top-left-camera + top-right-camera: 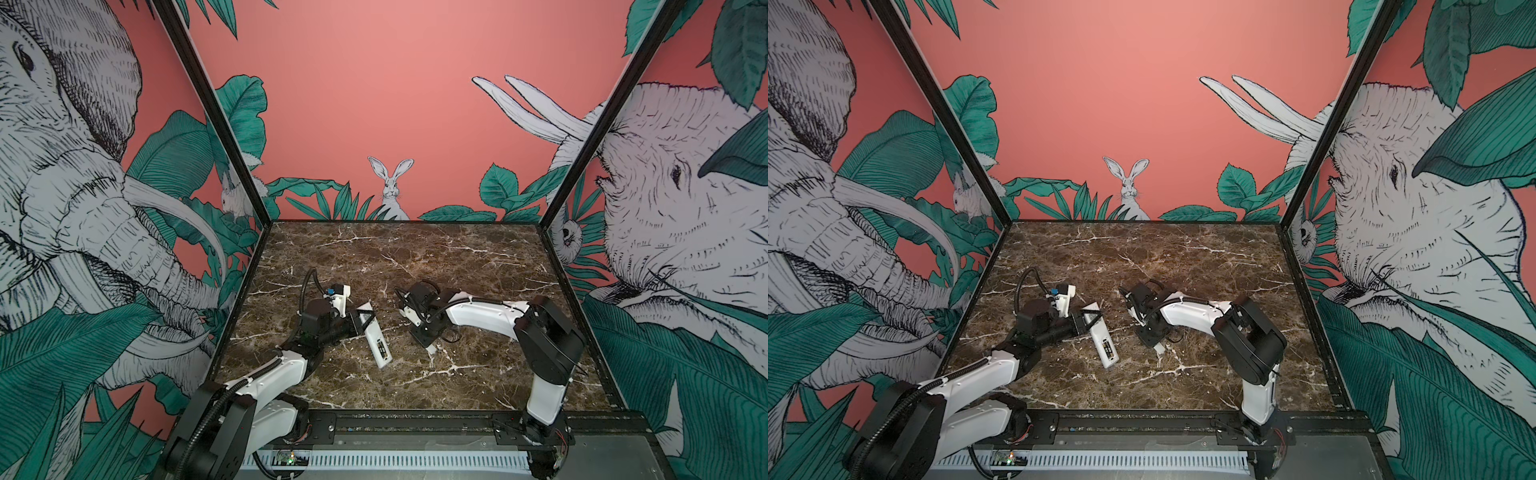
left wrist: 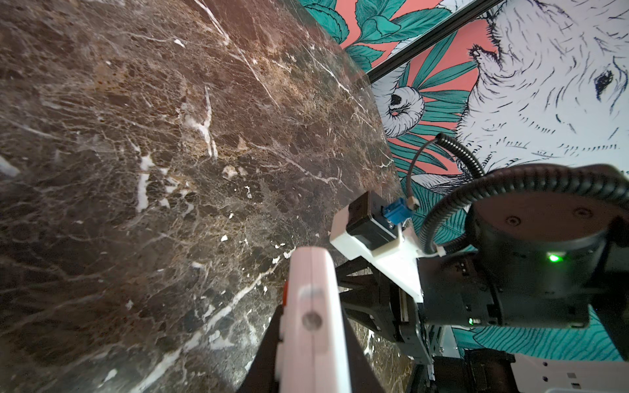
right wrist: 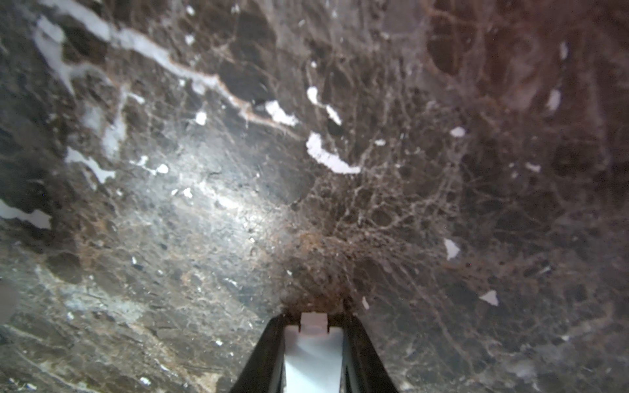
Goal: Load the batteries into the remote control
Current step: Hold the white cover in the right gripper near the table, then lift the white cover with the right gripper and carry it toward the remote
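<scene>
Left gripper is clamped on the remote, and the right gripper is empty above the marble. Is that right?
Not quite. The right gripper is not empty: it is shut on the small white cover plate, as the right wrist view shows. The left gripper is clamped on the remote control, as you say.

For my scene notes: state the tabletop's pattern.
Tabletop: dark brown marble, white-veined; best in the left wrist view.
</scene>
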Tool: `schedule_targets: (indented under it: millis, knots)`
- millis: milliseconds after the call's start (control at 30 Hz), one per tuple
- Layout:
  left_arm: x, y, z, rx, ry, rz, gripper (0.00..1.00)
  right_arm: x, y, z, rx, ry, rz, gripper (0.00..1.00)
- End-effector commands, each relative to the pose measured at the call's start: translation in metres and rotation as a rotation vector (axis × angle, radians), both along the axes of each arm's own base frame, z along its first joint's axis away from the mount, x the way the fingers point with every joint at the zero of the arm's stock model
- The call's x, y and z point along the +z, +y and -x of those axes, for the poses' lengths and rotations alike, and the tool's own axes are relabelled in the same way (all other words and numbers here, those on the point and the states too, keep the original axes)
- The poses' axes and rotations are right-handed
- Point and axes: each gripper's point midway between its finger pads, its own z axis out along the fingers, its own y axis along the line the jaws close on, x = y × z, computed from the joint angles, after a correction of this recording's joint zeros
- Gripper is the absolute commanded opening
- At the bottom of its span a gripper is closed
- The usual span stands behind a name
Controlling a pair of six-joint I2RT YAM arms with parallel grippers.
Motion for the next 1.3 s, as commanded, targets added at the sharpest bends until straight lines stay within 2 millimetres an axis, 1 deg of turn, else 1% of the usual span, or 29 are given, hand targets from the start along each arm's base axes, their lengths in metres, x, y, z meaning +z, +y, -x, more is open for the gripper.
schedule_targets:
  millis: [0, 433, 600, 700, 800, 933, 1000, 1067, 1100, 1267]
  knots:
    - [0.008, 0.002, -0.002, 0.012, -0.035, 0.018, 0.0, -0.001, 0.002, 0.0, -0.004, 0.006, 0.016, 0.28]
    - [0.006, 0.002, -0.001, 0.013, -0.034, 0.018, 0.0, -0.004, 0.006, -0.003, -0.005, 0.006, 0.014, 0.28]
    - [0.008, 0.003, -0.002, 0.017, -0.035, 0.019, 0.0, 0.0, 0.005, -0.004, -0.007, -0.005, 0.009, 0.24]
    - [0.009, 0.003, -0.002, 0.021, -0.038, 0.021, 0.0, 0.012, 0.009, -0.006, -0.002, -0.035, -0.034, 0.21]
    - [0.012, 0.003, -0.005, 0.03, -0.044, 0.028, 0.0, 0.029, 0.012, -0.008, -0.006, -0.082, -0.089, 0.2]
    - [0.02, 0.003, -0.009, 0.044, -0.061, 0.046, 0.0, 0.059, 0.015, -0.012, -0.016, -0.161, -0.166, 0.18]
    - [0.023, 0.003, -0.011, 0.053, -0.067, 0.051, 0.0, 0.071, 0.015, -0.013, -0.025, -0.194, -0.197, 0.18]
    - [0.025, 0.004, -0.013, 0.063, -0.072, 0.057, 0.0, 0.078, 0.015, -0.014, -0.034, -0.215, -0.217, 0.18]
    - [0.026, 0.004, -0.014, 0.068, -0.075, 0.06, 0.0, 0.091, 0.015, -0.015, -0.039, -0.242, -0.246, 0.18]
    - [0.034, 0.006, -0.019, 0.095, -0.096, 0.085, 0.0, 0.115, 0.018, -0.017, -0.069, -0.302, -0.33, 0.17]
